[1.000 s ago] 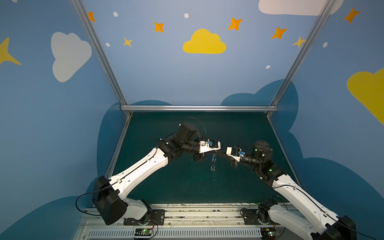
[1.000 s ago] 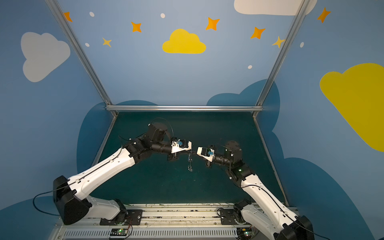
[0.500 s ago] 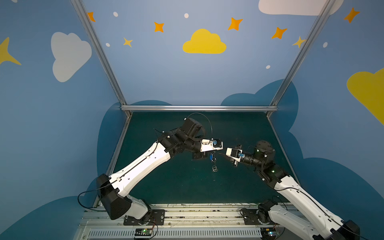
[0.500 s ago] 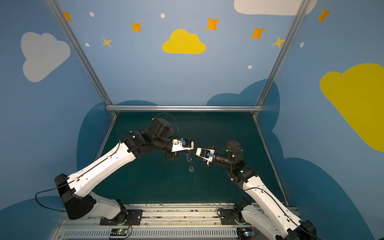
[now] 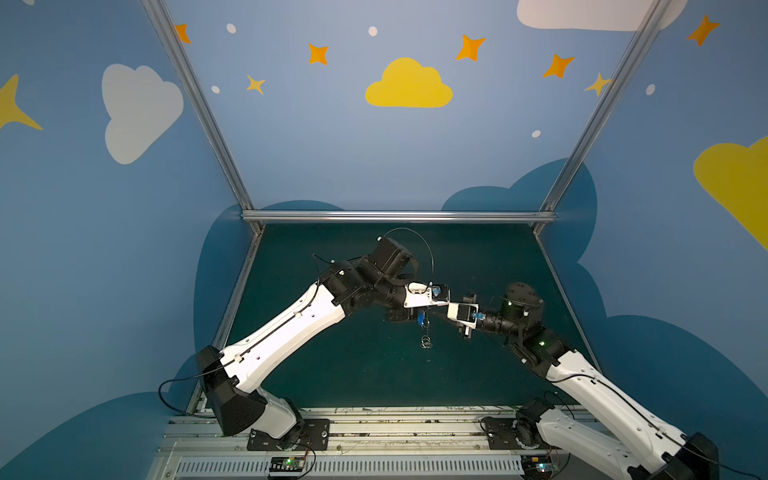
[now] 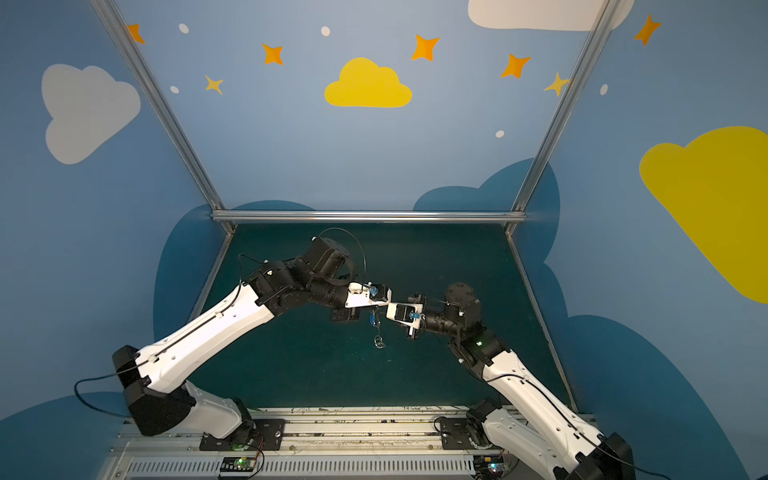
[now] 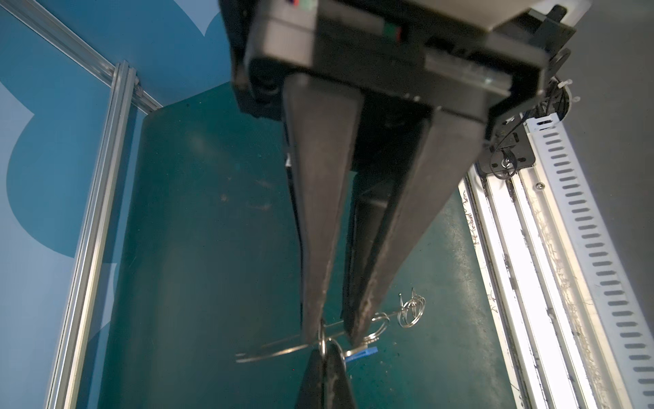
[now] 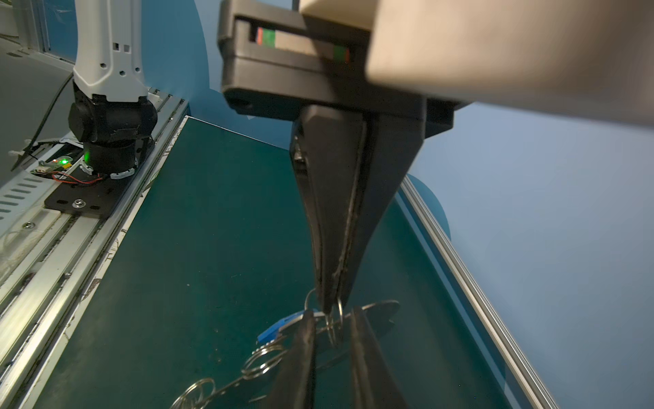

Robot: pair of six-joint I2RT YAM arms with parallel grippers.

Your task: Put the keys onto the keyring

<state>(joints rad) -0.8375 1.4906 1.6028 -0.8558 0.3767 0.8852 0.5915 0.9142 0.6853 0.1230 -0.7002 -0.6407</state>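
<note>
right tool (image 8: 331,308) moved in, open around split ring (image 7: 322,342), left tool (image 7: 332,338) clamping keyring (image 8: 380,311)

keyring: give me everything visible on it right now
The keyring is a thin silver wire loop, metal by its look, held in the air above the green mat. The left gripper is shut on the loop; the right gripper is open around one silver split ring on it. More rings dangle in a loose bunch below, and the blue key hangs beside the loop.
</note>
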